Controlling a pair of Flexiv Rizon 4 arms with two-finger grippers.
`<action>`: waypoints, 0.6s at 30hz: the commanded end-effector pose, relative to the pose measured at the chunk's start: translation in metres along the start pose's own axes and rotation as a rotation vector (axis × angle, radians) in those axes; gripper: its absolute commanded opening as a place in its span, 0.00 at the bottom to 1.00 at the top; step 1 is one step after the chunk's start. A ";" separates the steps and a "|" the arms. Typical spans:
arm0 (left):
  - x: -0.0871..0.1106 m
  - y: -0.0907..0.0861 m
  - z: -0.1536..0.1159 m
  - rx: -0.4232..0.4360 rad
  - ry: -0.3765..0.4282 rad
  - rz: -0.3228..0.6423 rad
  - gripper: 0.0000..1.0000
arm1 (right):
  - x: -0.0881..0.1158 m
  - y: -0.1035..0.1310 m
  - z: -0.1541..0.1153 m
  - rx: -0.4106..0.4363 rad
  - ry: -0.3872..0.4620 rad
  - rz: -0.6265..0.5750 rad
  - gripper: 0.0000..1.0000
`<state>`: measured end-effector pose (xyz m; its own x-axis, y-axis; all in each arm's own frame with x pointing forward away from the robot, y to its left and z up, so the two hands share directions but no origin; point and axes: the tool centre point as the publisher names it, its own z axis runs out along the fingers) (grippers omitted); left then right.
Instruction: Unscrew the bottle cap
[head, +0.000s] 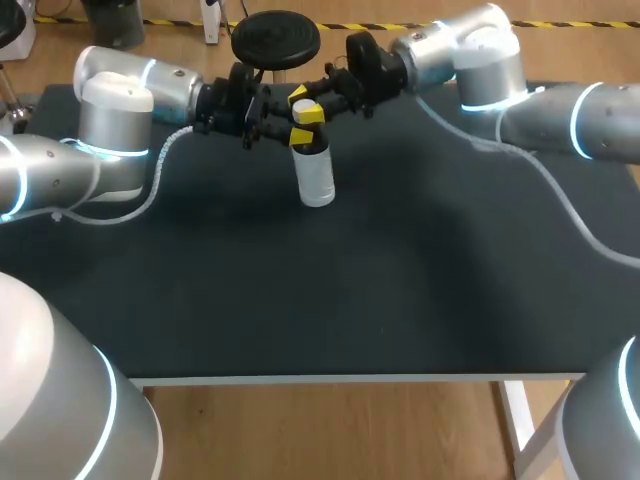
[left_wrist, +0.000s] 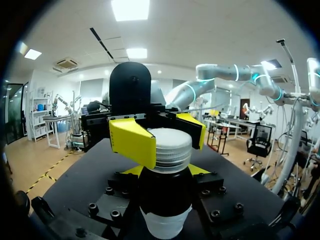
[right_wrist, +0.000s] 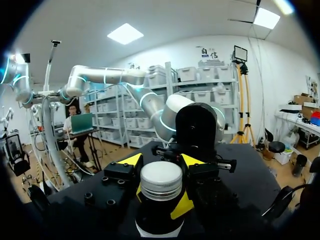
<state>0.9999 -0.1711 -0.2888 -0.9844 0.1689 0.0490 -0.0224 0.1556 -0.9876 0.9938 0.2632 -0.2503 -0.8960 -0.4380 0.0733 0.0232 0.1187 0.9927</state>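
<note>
A bottle (head: 316, 176) with a white label and a ribbed silver-white cap (left_wrist: 171, 146) stands upright at the back middle of the black table (head: 330, 290). My left gripper (head: 290, 135) comes in from the left. It is shut on the bottle's dark neck just under the cap, its yellow tips on either side in the left wrist view (left_wrist: 166, 172). My right gripper (head: 305, 106) comes in from the right, facing the left one. It is shut on the cap (right_wrist: 160, 181), one yellow tip against each side (left_wrist: 165, 135). The right gripper's own tips show plainly in the right wrist view.
A pale cable (head: 165, 165) hangs from the left arm onto the table. Another cable (head: 560, 205) trails from the right arm across the table's right side. The table's front edge (head: 320, 378) lies far from both grippers.
</note>
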 end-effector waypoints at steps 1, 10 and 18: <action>0.001 0.002 0.002 -0.002 0.001 0.000 0.00 | -0.006 0.001 -0.001 0.015 0.560 -0.005 0.00; 0.001 0.002 0.002 -0.002 0.001 0.000 0.00 | 0.000 0.001 -0.006 0.107 0.696 -0.043 0.00; 0.001 0.002 0.002 -0.002 0.001 0.000 0.00 | -0.003 0.001 -0.010 0.101 0.792 -0.028 0.00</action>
<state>0.9997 -0.1729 -0.2871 -0.9845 0.1688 0.0485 -0.0221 0.1548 -0.9877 0.9907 0.2556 -0.2472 -0.7795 -0.6249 0.0429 -0.0846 0.1729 0.9813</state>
